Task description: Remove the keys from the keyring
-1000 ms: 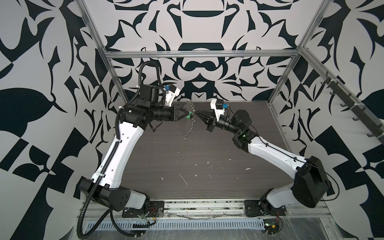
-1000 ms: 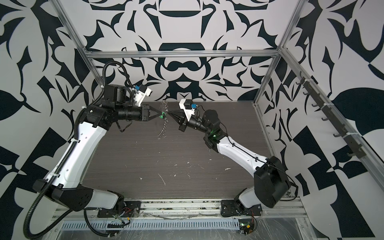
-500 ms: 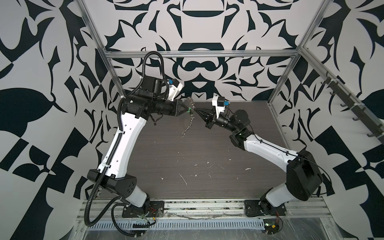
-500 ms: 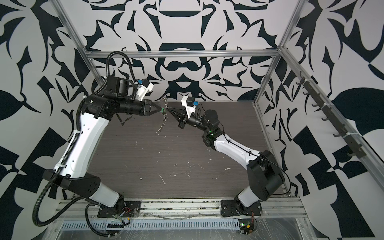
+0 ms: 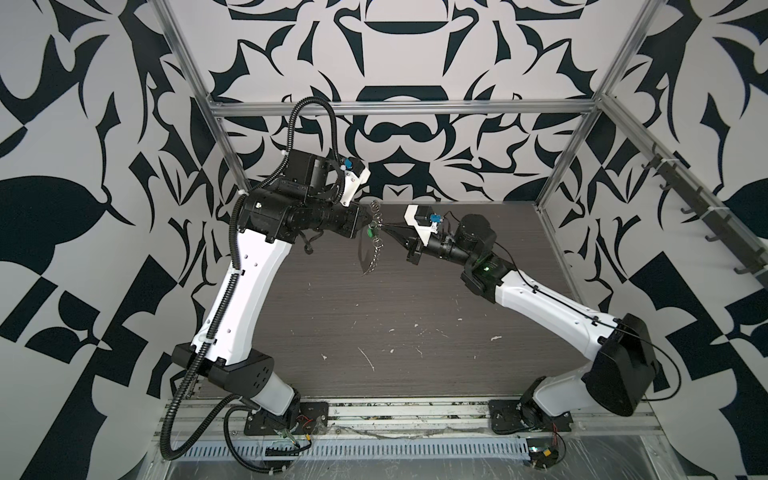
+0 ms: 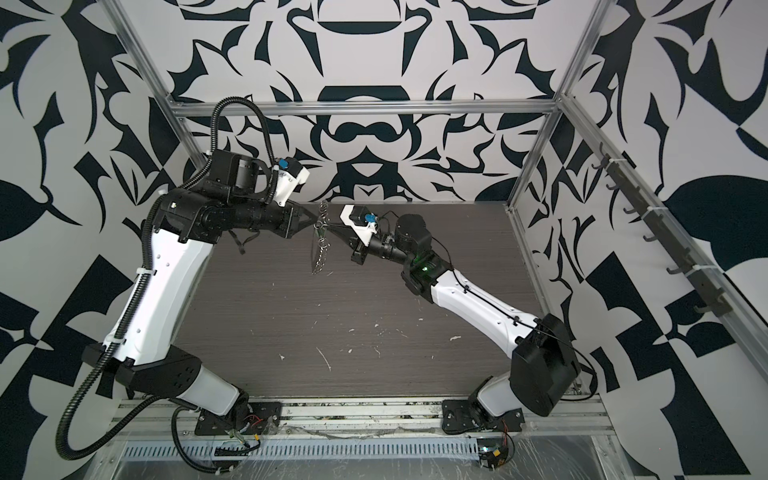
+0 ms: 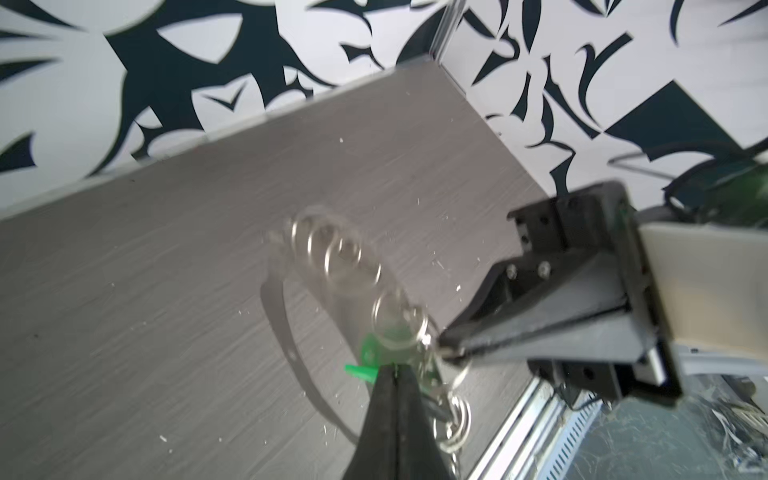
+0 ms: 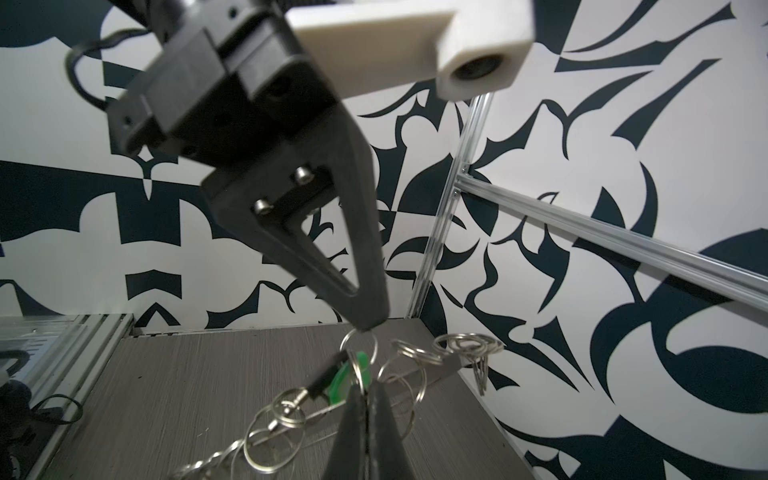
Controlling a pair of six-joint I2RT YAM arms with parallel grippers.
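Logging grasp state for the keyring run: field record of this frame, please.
left gripper: jaws shut on the keys, a bright green plastic tag with a small dark metal key
right gripper: jaws shut on the keyring, a thin pale loop strung with small silver split rings
position: all held in the air above the dark woodgrain table
status: keys apparently not yet off the keyring

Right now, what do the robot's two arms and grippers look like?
The left arm and right arm have white shells with black joints. A ribbed black conduit runs along the left; a thin black cable follows the right, which shows a small green light. The left gripper and right gripper are black with tapered, pointed fingers, each beside a white camera mount.
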